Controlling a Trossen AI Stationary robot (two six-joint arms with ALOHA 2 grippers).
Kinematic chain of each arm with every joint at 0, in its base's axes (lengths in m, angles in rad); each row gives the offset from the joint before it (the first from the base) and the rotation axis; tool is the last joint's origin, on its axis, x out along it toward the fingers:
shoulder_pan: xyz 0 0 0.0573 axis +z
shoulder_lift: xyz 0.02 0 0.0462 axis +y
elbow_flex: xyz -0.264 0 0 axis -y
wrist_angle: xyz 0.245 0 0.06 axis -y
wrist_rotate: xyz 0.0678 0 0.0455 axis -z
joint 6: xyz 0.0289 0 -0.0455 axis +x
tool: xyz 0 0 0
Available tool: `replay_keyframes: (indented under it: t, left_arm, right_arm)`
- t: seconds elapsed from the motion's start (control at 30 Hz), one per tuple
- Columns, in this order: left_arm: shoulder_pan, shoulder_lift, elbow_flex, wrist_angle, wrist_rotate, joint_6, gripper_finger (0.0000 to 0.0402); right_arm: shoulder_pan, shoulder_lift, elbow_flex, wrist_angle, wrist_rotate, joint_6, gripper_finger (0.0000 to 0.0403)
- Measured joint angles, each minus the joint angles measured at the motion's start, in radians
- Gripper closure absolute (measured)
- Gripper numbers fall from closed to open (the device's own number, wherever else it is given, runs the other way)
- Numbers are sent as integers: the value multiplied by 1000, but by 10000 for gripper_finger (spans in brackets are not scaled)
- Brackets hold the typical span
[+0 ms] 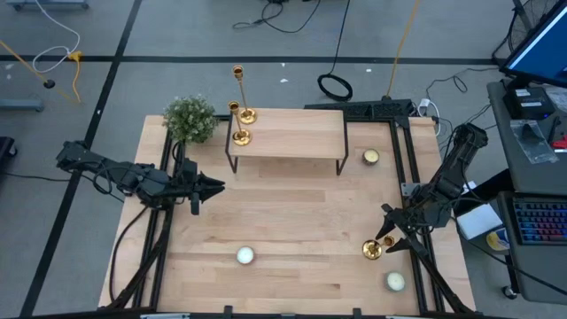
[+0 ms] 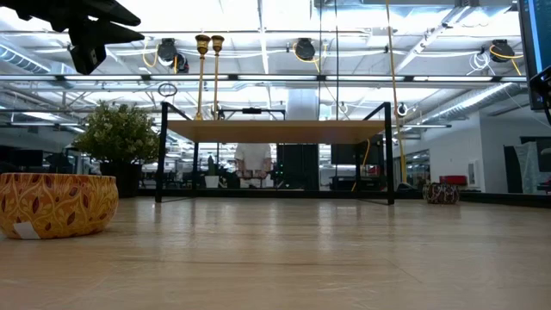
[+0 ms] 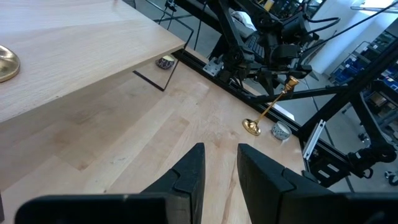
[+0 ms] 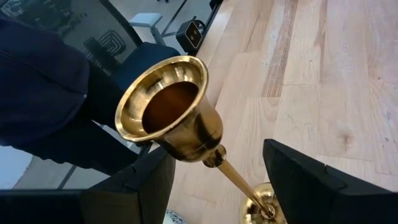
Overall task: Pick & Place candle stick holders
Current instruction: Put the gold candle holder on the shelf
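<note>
Two gold candle stick holders [image 1: 245,113] [image 1: 241,136] stand on their round bases at the left end of a raised wooden shelf [image 1: 292,137]; their stems also show in the low view [image 2: 202,73]. The third gold holder [image 1: 372,250] is at the table's right near side and stands upright. My right gripper [image 1: 390,237] is open around its upper part. In the left wrist view this holder [image 3: 270,112] slants up from its base [image 3: 252,127] to that gripper. My left gripper [image 1: 213,186] hovers nearly closed and empty over the table's left middle. My right gripper's open fingers [image 4: 311,180] stand on either side of the upright holder's stem, just below its top cup [image 4: 165,106]. The cup is close to one finger [image 4: 137,183]; I cannot tell whether it touches. The base [image 4: 264,208] is low, by the table.
A bushy green plant [image 1: 190,118] stands at the shelf's left. Short round candles sit at the near middle [image 1: 245,256], the near right corner [image 1: 395,282] and right of the shelf [image 1: 371,157]. Bare wood lies between the shelf and the near edge.
</note>
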Motion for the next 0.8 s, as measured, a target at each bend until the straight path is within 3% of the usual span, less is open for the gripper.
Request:
replay_keyframes:
  t: [0.8]
  left_arm:
    - [0, 0, 0, 0, -1, -1, 309]
  right_arm:
    - [-4, 0, 0, 0, 52, 3, 165]
